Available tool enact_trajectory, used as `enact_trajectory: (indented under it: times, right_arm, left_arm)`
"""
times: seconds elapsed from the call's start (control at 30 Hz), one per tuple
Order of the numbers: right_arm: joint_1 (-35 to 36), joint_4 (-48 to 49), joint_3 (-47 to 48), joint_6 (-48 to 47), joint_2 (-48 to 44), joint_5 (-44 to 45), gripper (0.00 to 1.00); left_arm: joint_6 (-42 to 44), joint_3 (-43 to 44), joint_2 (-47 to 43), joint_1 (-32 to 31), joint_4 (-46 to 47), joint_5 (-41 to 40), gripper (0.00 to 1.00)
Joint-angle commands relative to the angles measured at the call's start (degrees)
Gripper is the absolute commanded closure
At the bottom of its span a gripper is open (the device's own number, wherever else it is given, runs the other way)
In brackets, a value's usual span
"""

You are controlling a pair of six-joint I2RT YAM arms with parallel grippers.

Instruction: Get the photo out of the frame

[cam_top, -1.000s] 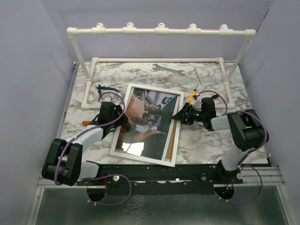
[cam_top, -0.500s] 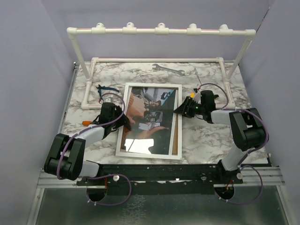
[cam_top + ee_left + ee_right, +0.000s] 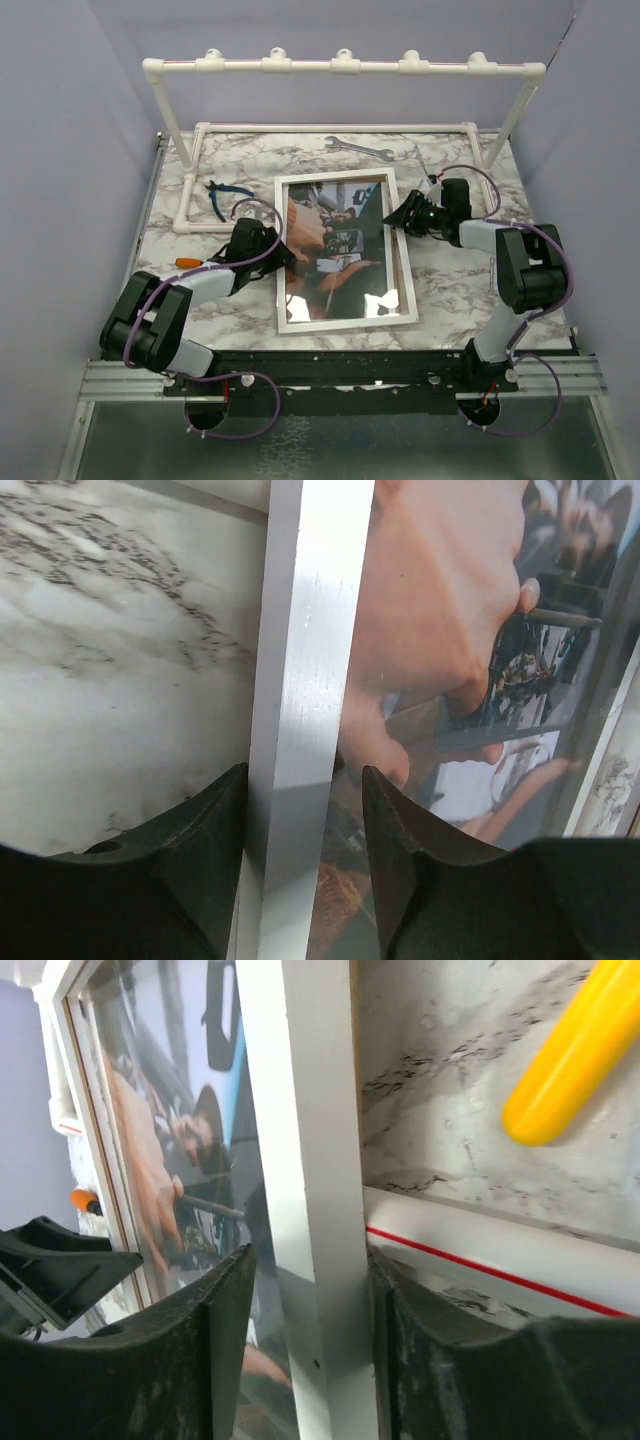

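The frame (image 3: 345, 250), white-bordered with a glass front, lies face up in the middle of the marble table. The photo (image 3: 335, 240), a reddish-brown scene with teal and white patches, shows behind the glass. My left gripper (image 3: 283, 252) is closed over the frame's left border (image 3: 310, 630), one finger outside the edge and one over the glass above the photo (image 3: 440, 610). My right gripper (image 3: 397, 215) clamps the right border (image 3: 300, 1110) near its upper corner, with the photo (image 3: 160, 1160) to its left.
A white pipe rack (image 3: 340, 65) stands along the back, and its base pipe (image 3: 480, 1255) runs just beside my right fingers. A wrench (image 3: 358, 147) lies at the back, pliers (image 3: 225, 192) at the left, an orange-handled tool (image 3: 185, 262) by the left arm, and a yellow handle (image 3: 575, 1060) near the right gripper.
The frame has turned from leaning right to nearly upright and shifted right, carried by both grippers. The right gripper moved back; the left moved right.
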Motion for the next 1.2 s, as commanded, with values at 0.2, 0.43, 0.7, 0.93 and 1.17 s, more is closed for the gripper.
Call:
enact_trajectory:
  times: [0.2, 0.43, 0.7, 0.93, 1.17]
  right_arm:
    - [-3.3, -5.0, 2.3, -1.2, -2.5, 4.2, 0.28]
    - [-3.4, -8.3, -0.5, -3.9, -7.1, 7.6, 0.07]
    - [-3.3, -9.0, -8.2, -5.7, -13.0, 10.2, 0.06]
    - [-3.3, -11.4, -10.8, -8.3, -16.1, 11.5, 0.15]
    - [-3.3, -11.7, -11.3, -8.5, -17.2, 7.3, 0.35]
  left_arm:
    - [-1.5, 5.9, 6.7, -3.5, 4.8, -0.2, 0.52]
    - [1.3, 7.4, 4.1, -3.6, 0.4, -4.2, 0.51]
    - [4.5, 8.6, -0.4, -3.6, -6.5, -8.4, 0.44]
    - [5.6, 8.6, -2.8, -3.6, -9.2, -7.8, 0.39]
    - [6.9, 8.0, -3.5, -3.6, -10.5, -7.8, 0.4]
